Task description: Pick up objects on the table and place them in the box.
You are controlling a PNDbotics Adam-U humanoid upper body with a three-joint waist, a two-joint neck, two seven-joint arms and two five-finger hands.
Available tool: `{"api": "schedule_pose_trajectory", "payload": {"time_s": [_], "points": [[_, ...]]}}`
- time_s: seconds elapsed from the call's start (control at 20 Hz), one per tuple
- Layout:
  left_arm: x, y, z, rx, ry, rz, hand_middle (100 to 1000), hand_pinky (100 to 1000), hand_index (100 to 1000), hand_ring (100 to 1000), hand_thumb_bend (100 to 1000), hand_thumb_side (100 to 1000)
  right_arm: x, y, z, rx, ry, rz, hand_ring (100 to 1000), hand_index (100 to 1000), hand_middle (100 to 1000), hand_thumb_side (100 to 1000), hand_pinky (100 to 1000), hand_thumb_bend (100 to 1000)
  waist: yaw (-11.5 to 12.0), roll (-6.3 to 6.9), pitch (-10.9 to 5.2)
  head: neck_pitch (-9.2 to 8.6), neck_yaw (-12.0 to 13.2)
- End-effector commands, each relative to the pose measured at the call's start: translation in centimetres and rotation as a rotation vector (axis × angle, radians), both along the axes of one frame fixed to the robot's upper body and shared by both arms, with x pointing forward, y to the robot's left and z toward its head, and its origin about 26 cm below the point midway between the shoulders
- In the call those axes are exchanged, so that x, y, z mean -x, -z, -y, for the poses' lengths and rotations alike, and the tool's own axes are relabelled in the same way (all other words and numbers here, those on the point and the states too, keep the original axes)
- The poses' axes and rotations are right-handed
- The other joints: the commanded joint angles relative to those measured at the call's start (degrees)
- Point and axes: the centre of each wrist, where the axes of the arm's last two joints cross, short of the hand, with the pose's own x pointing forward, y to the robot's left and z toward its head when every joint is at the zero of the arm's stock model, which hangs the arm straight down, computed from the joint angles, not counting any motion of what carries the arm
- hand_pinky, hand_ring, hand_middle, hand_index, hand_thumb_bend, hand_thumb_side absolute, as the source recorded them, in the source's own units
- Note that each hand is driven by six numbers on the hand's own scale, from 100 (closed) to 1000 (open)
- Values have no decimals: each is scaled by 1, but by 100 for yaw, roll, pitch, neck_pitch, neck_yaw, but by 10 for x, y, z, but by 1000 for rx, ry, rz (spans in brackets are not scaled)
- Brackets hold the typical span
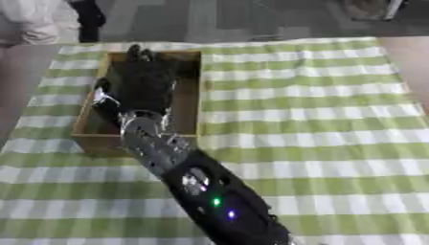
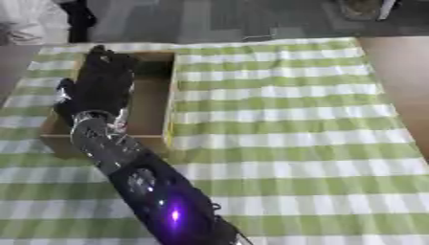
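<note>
Over the far left of the table (image 1: 318,110), above the wooden box (image 1: 199,91): reaching over it with the right hand (image 1: 138,81), back of the hand up, forearm (image 1: 209,191) slanting in from the lower edge and crossing the box's near wall; fingers (image 1: 138,55) stretched out toward the far wall, apparently straight and lying together rather than curled, though too dark against the box's shadowed inside to be sure; no telling whether anything lies beneath the palm, since hidden by the hand itself.

As to the relation that counts: lying with its long axis running away from the robot, near wall to far wall, and lined up with the hand almost exactly; fingertips close to the far wall, wrist just over the near one; hand held higher than the two long side walls, nearer the left one in the right eye view. Nothing of the left hand in either view, so nearer by default on the right.

Looks of the box: shallow, open-topped, pale brown wood, thin upright walls, shaded floor; sitting square on a green-and-white checked cloth. No loose thing to be made out on the cloth around it.

Judging from this, at the release or just past it; next likely a straight lift up and back along the same long axis, minding the near wall under the wrist.
</note>
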Motion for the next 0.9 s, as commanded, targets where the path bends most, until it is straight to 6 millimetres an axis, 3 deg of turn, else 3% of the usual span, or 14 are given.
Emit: {"api": "schedule_pose_trajectory", "payload": {"time_s": [0.05, 0.25, 0.4, 0.55, 0.7, 0.9], "points": [[2, -8, 0, -22, 2, 24, 518, 456, 796, 450, 100, 895, 13, -32, 5, -36, -33, 119, 827, 980, 739, 849, 897, 237, -1, 40, -119, -4, 2], [2, -8, -1, -21, -2, 25, 518, 457, 796, 450, 100, 896, 32, -61, 23, -86, -91, 275, 815, 980, 740, 871, 892, 225, -19, 40, -118, 32, 38], [2, -8, -1, -21, -3, 25, 518, 457, 796, 450, 100, 896, 41, -73, 32, -109, -124, 335, 811, 980, 740, 886, 876, 216, -30, 37, -122, 48, 50], [3, -8, -1, -22, -6, 24, 518, 457, 796, 450, 100, 897, 57, -95, 57, -131, -171, 454, 802, 976, 735, 903, 866, 228, -61, 23, -135, 70, 94], [3, -8, -2, -22, -12, 23, 519, 458, 796, 450, 100, 898, 66, -105, 83, -146, -197, 477, 799, 975, 734, 959, 865, 317, -80, 4, -139, 63, 130], [3, -9, -3, -21, -17, 26, 519, 458, 795, 451, 100, 898, 75, -110, 118, -160, -209, 474, 797, 977, 733, 909, 871, 306, -114, -13, -133, 32, 180]]}}
